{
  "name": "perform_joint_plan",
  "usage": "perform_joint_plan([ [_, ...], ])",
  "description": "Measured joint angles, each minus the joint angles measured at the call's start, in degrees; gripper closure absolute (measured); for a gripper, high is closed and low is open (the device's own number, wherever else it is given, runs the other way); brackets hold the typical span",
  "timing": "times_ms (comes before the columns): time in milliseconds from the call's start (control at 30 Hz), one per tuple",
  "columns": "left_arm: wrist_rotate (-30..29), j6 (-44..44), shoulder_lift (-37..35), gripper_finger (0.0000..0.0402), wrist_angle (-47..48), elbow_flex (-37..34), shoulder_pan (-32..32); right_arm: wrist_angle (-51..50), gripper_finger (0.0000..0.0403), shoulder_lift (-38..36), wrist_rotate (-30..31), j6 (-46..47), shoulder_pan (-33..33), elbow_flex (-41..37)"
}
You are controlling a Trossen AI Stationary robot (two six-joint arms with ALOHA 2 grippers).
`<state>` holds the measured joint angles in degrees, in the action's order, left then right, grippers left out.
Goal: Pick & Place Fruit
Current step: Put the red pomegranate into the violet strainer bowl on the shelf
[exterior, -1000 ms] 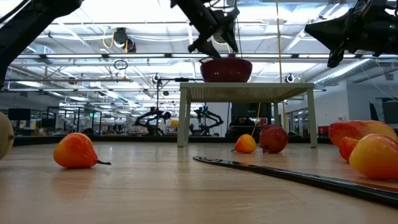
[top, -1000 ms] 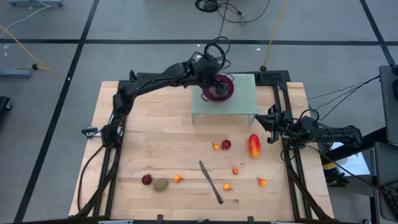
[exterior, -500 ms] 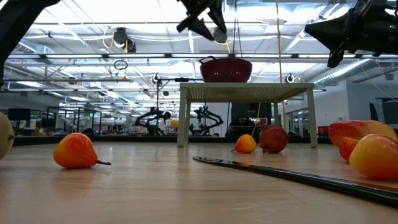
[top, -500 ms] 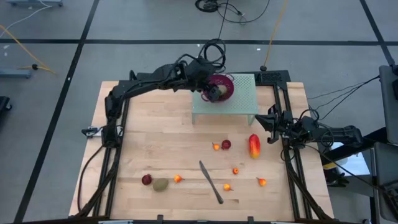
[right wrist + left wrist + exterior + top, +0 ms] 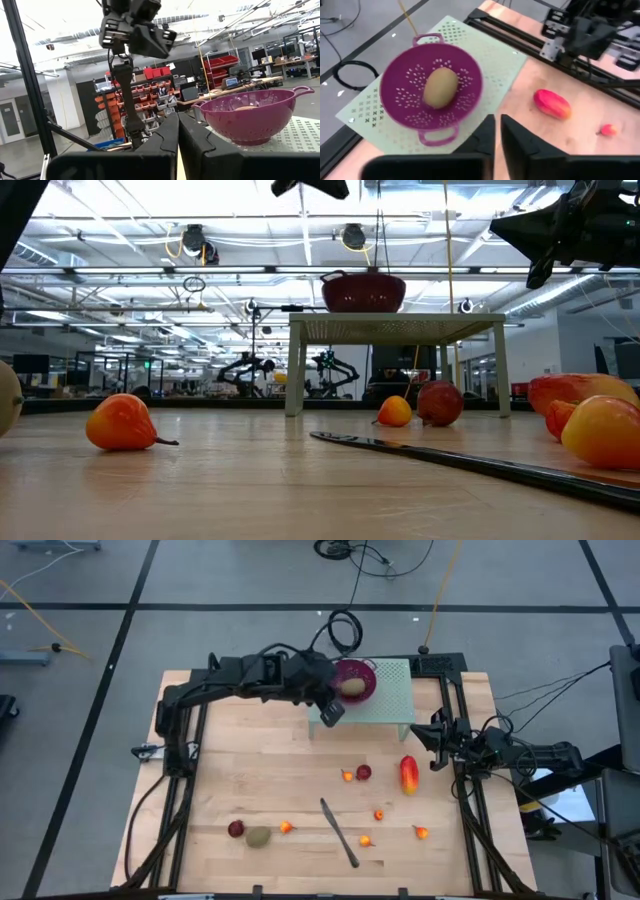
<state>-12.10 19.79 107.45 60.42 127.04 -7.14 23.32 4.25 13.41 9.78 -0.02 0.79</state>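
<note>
A brownish-green kiwi [image 5: 440, 87] lies inside the purple perforated bowl [image 5: 358, 671], which stands on the pale green perforated stand [image 5: 390, 700] at the table's far side. My left gripper [image 5: 333, 712] hovers shut above the stand's near-left corner, holding nothing. A mango [image 5: 408, 774], a dark red fruit [image 5: 364, 772], a second kiwi [image 5: 259, 836], another dark red fruit [image 5: 236, 829] and several tiny orange-red fruits, one of them [image 5: 379, 814], lie on the wooden table. My right gripper [image 5: 437, 735] waits shut at the table's right edge.
A long dark-handled knife [image 5: 340, 832] lies slanted on the table's near middle, among the small fruits. Metal frame rails [image 5: 460, 710] run along the right edge. Bare wood [image 5: 250, 760] lies left of centre.
My left gripper has risen out of the bowl and drawn back toward the table's near-left, over the stand's corner, shutting its fingers on nothing. The kiwi it covered now lies bare in the bowl.
</note>
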Motion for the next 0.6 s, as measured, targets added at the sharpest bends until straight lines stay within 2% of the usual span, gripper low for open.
perform_joint_plan([
  [67, -0.02, 0.41, -0.92, 0.0396, 0.64, 0.00, 0.98, -0.04, 0.0403, 0.00, 0.00, 0.00, 0.01, 0.01],
  [233, -2.03, 3.26, -1.56, 0.0391, 4.67, 0.00, 4.20, 0.01, 0.0403, 0.00, 0.00, 0.00, 0.01, -0.01],
  [500, -9.92, 17.55, -1.54, 0.0395, 16.80, -0.04, 10.63, -0.03, 0.0403, 0.02, 0.00, 0.00, -0.01, -0.01],
  [600, -11.21, 21.73, -1.54, 0.0399, 19.22, -0.04, 13.25, -0.01, 0.0403, 0.01, -0.02, -0.02, -0.01, 0.00],
])
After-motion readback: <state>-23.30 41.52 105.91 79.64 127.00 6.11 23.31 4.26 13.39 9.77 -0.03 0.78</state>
